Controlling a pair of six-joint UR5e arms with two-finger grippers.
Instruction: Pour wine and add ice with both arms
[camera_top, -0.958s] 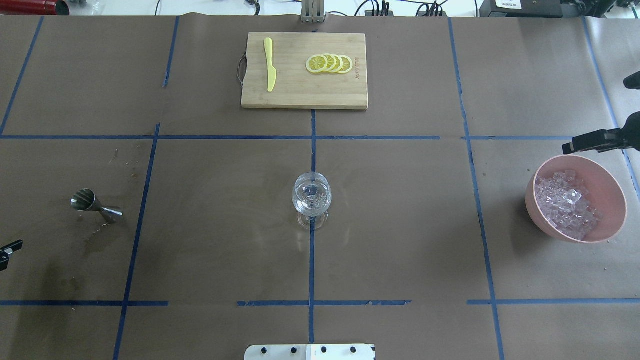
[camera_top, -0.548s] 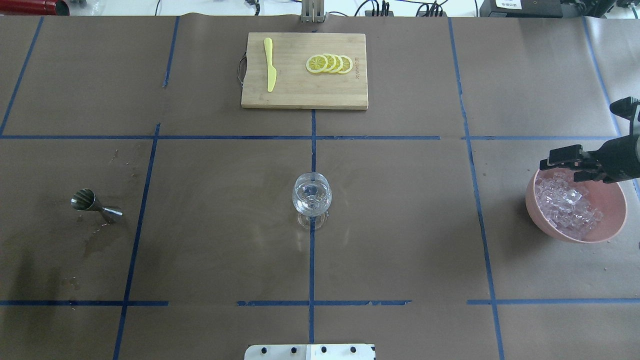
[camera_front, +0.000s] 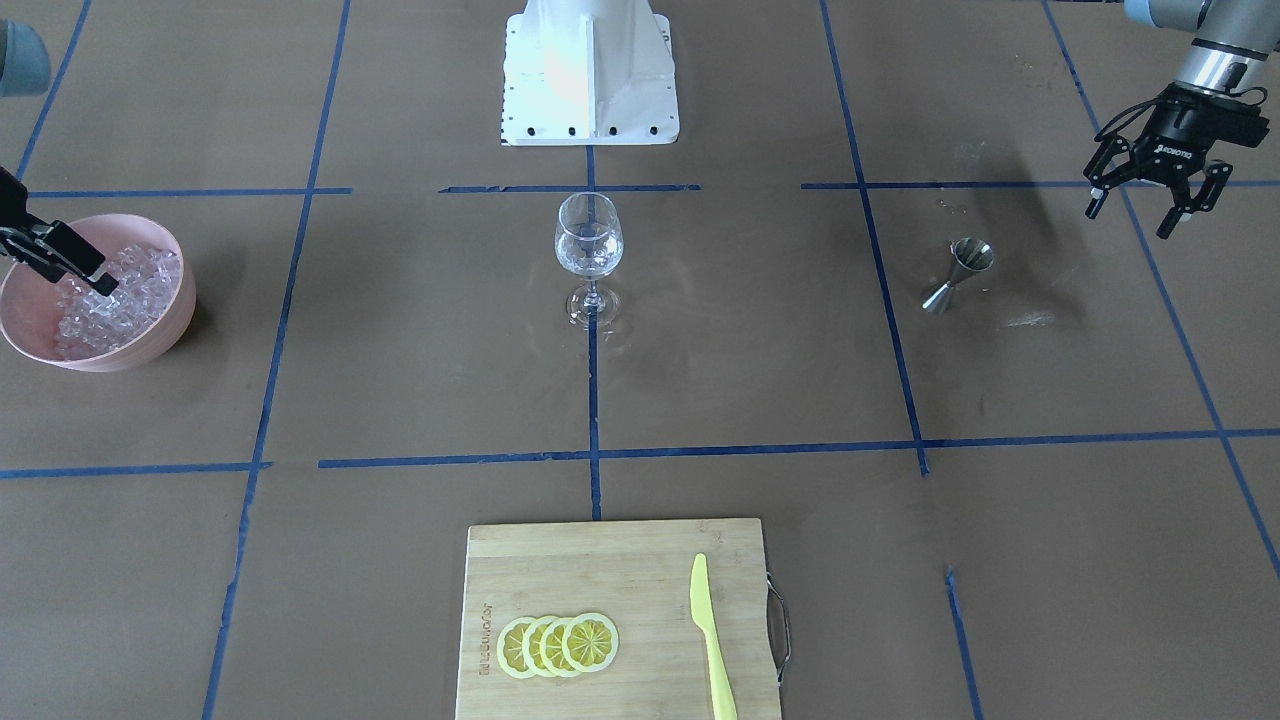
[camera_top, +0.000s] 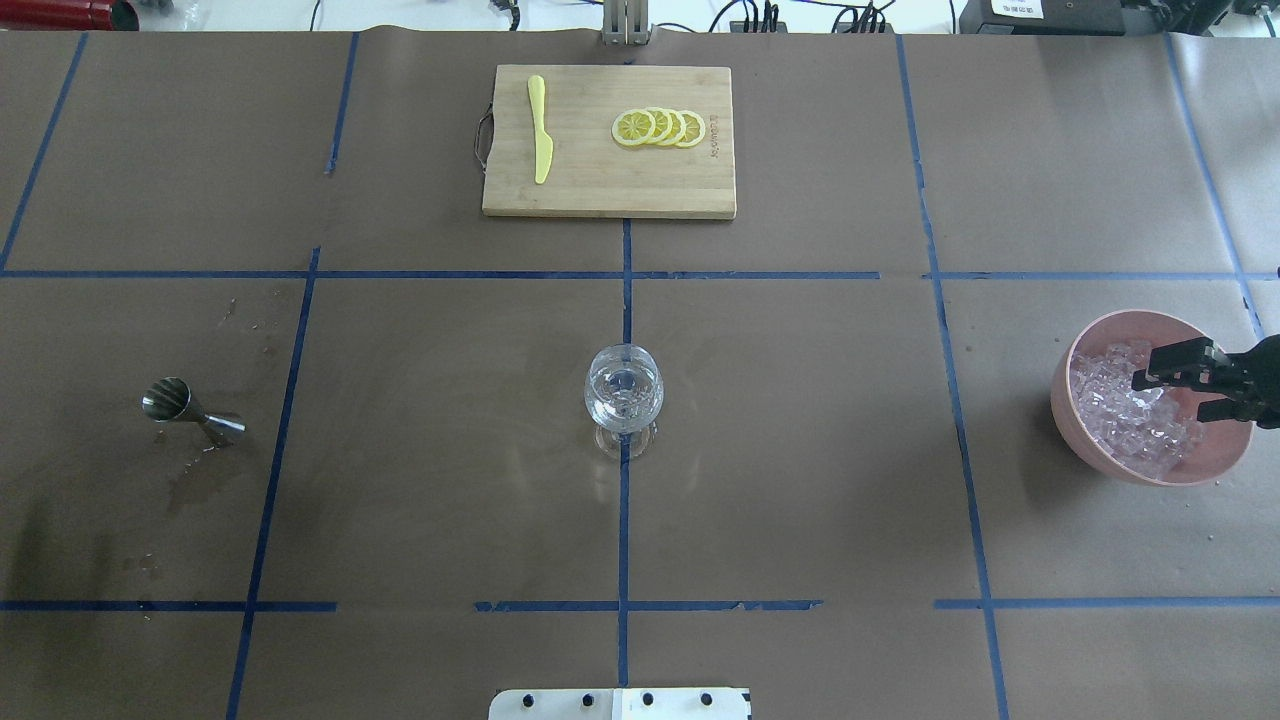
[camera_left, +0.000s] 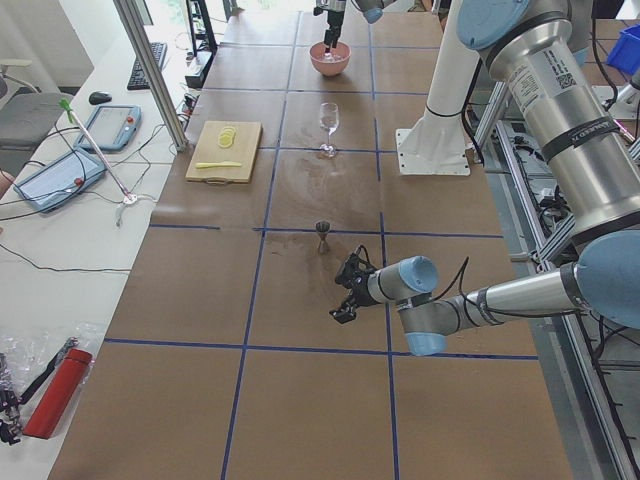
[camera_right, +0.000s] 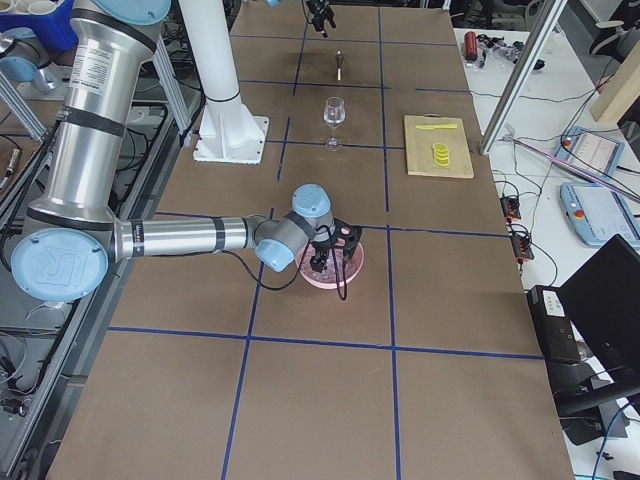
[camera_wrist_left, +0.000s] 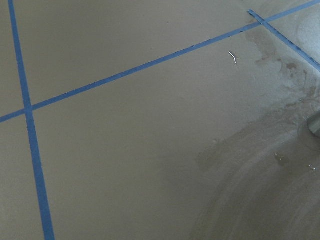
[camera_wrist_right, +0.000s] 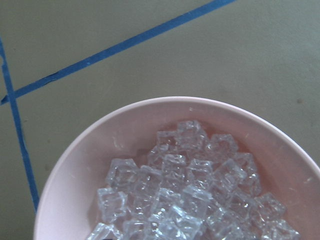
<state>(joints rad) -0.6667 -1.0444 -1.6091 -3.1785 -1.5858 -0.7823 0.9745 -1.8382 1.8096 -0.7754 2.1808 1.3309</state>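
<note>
STEP: ice pick-up | my right gripper (camera_top: 1172, 392) hangs low over the ice (camera_top: 1125, 415) heaped in the pink bowl (camera_top: 1075, 350), fingers spread, nothing pinched | NEXT, as I judge it: dip, close on one cube, carry it to the wine glass (camera_top: 623, 390) at table centre, well apart | far side: left gripper (camera_front: 1148, 208) spread, empty, near the jigger (camera_front: 958, 272)

2 overheads, 2 side-ons, 2 wrist close-ups
</note>
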